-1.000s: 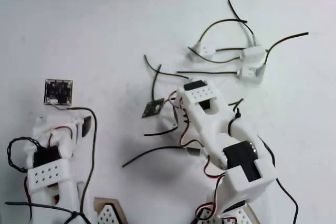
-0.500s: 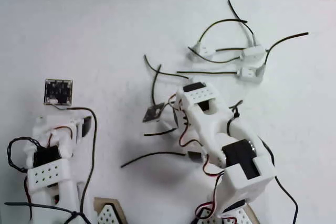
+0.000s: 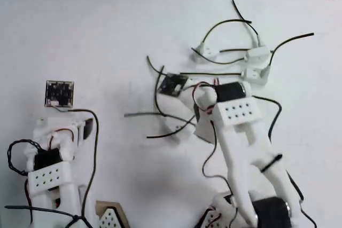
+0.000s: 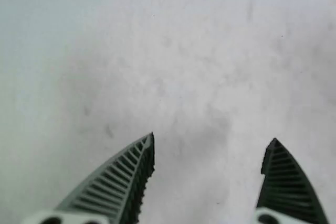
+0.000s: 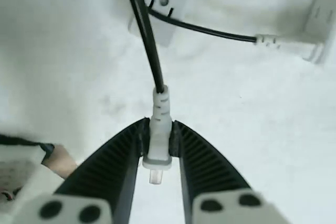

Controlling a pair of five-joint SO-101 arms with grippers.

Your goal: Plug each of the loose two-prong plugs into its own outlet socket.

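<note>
Right gripper (image 5: 159, 129) clamped on white plug (image 5: 159, 111) near the sockets (image 3: 256, 53): grip firm, square prongs to a free socket, push straight; left gripper (image 4: 212, 139) open over table (image 4: 157, 51).

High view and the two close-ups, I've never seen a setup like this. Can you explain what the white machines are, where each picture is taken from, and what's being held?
The white machines are two small robot arms, side by side at a white table: the left arm and the right arm. The high view comes from a fixed camera looking down on them. Each close-up comes from a camera mounted on one arm's wrist, looking out past its claw. The left claw is open over bare table. The right claw is shut on a white plug that has a black cord. More white connectors on black cords lie farther out on the table.
</note>
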